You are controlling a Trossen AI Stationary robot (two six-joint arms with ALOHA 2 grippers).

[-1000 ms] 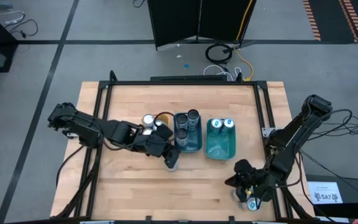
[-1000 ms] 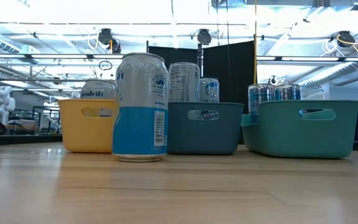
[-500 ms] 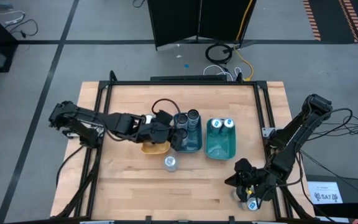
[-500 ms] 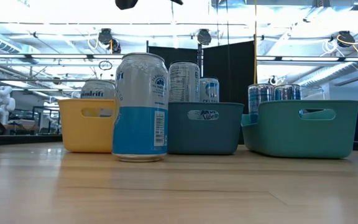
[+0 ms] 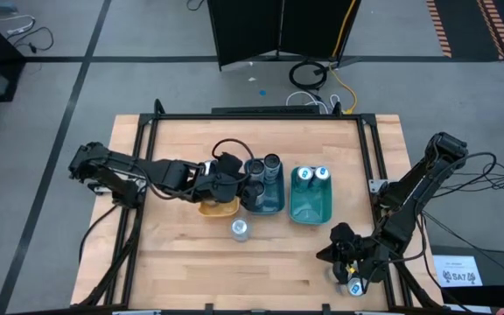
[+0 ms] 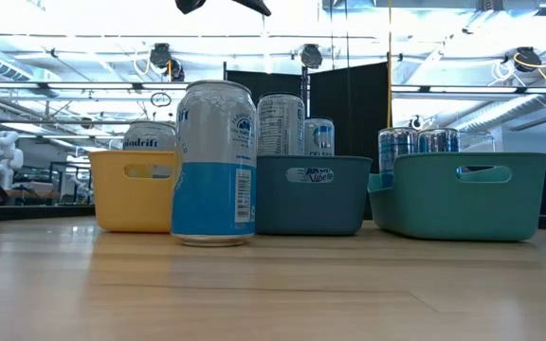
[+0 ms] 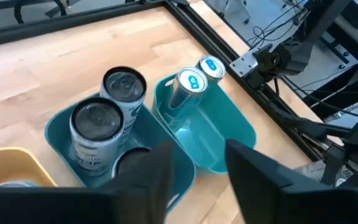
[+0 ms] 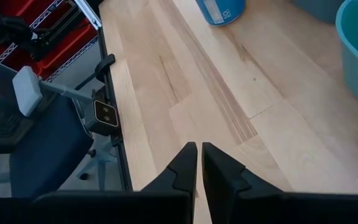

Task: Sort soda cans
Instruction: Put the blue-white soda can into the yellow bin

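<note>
A silver and blue soda can (image 5: 240, 229) (image 6: 214, 161) stands upright on the table, in front of three trays. The yellow tray (image 6: 136, 189) holds more than one can (image 6: 150, 136). In the dark teal tray (image 7: 166, 149) stand three dark-topped cans (image 7: 96, 127). The light teal tray (image 7: 219, 134) has two blue-topped cans (image 7: 191, 84). My left gripper (image 5: 237, 181) (image 7: 194, 180) hangs open above the yellow and dark teal trays with nothing between its fingers. My right gripper (image 5: 332, 252) (image 8: 199, 163) is shut and empty, low over the table's near right corner.
One more blue-topped can (image 5: 354, 287) sits at the near right edge beside my right arm. Black frame rails (image 5: 147, 140) run along the table's sides. Bare wood (image 5: 182, 262) lies in front of the trays, around the standing can.
My left gripper has gone from above the standing can toward the far edge and has turned, and now hangs over the yellow and dark teal trays. The can has stayed upright where it was.
</note>
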